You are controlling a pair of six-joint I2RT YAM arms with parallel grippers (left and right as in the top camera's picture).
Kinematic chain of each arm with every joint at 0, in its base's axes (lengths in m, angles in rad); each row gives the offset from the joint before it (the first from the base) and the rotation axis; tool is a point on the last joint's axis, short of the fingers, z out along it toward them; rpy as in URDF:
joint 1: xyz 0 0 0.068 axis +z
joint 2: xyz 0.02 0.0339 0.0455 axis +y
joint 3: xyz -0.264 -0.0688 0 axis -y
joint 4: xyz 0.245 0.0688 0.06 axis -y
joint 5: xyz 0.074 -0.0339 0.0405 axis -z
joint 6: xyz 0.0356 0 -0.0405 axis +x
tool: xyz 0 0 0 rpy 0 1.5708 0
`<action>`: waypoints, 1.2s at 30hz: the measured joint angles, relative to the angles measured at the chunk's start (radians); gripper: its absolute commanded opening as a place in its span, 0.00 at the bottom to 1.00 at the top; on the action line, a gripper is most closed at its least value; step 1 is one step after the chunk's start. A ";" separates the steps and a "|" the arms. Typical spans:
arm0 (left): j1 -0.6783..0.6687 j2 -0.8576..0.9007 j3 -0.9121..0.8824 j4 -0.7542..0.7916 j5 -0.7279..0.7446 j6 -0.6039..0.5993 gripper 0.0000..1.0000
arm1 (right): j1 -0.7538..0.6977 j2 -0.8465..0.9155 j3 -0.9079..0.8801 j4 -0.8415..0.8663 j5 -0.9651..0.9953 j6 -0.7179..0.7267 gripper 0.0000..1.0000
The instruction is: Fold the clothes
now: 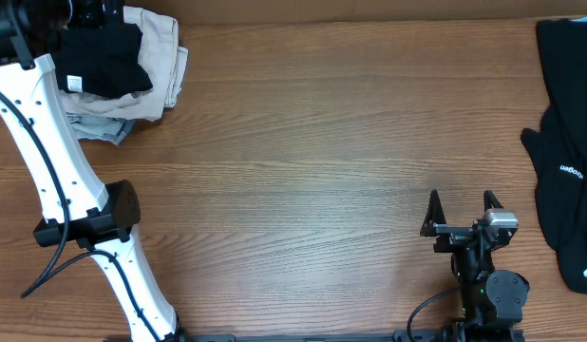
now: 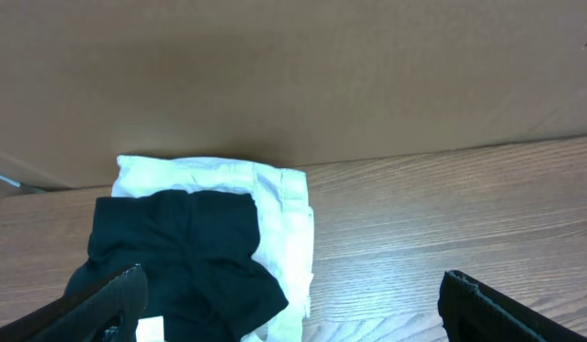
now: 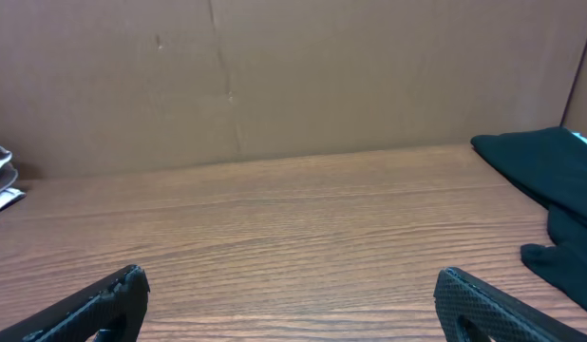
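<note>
A folded black garment [image 1: 104, 57] with a small white label lies on a stack of pale folded clothes [image 1: 162, 59] at the table's far left corner. In the left wrist view the black garment [image 2: 179, 256] sits under and just ahead of my left gripper [image 2: 293, 290]. That gripper is open wide and holds nothing. A loose heap of black clothes [image 1: 567, 142] with white lettering lies at the right edge and also shows in the right wrist view [image 3: 550, 171]. My right gripper [image 1: 461, 204] is open and empty near the front right, over bare wood [image 3: 293, 285].
The left arm [image 1: 47, 142] reaches from the front left edge up to the far left corner. A brown cardboard wall [image 3: 293, 76] runs along the table's back edge. The wooden tabletop [image 1: 312, 161] spreads between the two clothes piles.
</note>
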 measured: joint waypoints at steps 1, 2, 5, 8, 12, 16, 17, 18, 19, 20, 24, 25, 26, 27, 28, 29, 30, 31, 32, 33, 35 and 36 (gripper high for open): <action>0.000 0.000 0.000 0.000 0.000 0.000 1.00 | 0.000 0.000 0.000 0.000 0.000 0.000 1.00; 0.000 0.000 0.000 0.000 0.000 0.000 1.00 | 0.000 0.000 0.000 0.000 0.000 0.000 1.00; 0.000 0.000 0.000 0.000 0.000 0.000 1.00 | 0.000 0.000 0.000 0.000 0.000 0.000 1.00; 0.000 0.000 0.000 0.000 0.000 0.000 1.00 | 0.000 0.000 0.000 0.000 0.000 0.001 1.00; 0.000 0.000 0.000 0.000 0.000 0.000 1.00 | 0.000 0.000 0.000 0.000 0.000 0.000 1.00; 0.000 0.000 0.000 0.000 0.000 0.000 1.00 | 0.000 0.000 0.000 0.000 0.000 0.000 1.00; 0.000 0.000 0.000 0.000 0.000 0.000 1.00 | 0.000 0.000 0.000 0.000 0.000 0.000 1.00; 0.000 0.000 0.000 0.000 0.000 0.000 1.00 | 0.000 0.000 0.000 0.000 0.000 0.000 1.00; 0.000 0.000 0.000 0.000 0.000 0.000 1.00 | 0.000 0.000 0.000 0.000 0.000 0.000 1.00; 0.000 0.000 0.000 0.000 0.000 0.000 1.00 | 0.000 0.000 0.000 0.000 0.000 0.000 1.00; 0.000 0.000 0.000 0.000 0.000 0.000 1.00 | 0.000 0.000 0.000 0.000 0.000 0.000 1.00; 0.000 0.000 0.000 0.000 0.000 0.000 1.00 | 0.000 0.000 0.000 0.000 0.000 0.001 1.00; 0.000 0.000 0.000 0.000 0.000 0.000 1.00 | 0.000 0.000 0.000 0.000 0.000 0.001 1.00; 0.000 0.000 0.000 0.000 0.000 0.000 1.00 | 0.000 0.000 0.000 0.000 0.000 0.001 1.00; 0.000 0.000 0.000 0.000 0.000 0.000 1.00 | 0.000 0.000 0.000 0.000 0.000 0.001 1.00; 0.000 0.000 0.000 0.000 0.000 0.000 1.00 | 0.000 0.000 0.000 0.000 0.000 0.001 1.00; 0.000 0.000 0.000 0.000 0.000 0.000 1.00 | 0.000 0.000 0.000 0.000 0.000 0.001 1.00; 0.000 0.000 0.000 0.000 0.000 0.000 1.00 | 0.000 0.000 0.000 0.000 0.000 0.000 1.00; -0.003 0.000 0.000 0.000 0.000 0.000 1.00 | 0.000 0.000 0.000 0.000 0.000 0.000 1.00; -0.005 0.000 -0.002 0.000 0.000 0.000 1.00 | 0.000 0.000 0.000 0.000 0.000 0.001 1.00; -0.010 0.000 -0.013 0.000 0.000 0.000 1.00 | 0.000 0.000 0.000 0.000 0.000 0.001 1.00; -0.014 -0.002 -0.031 0.000 0.000 0.000 1.00 | 0.000 0.000 0.000 0.000 0.000 0.001 1.00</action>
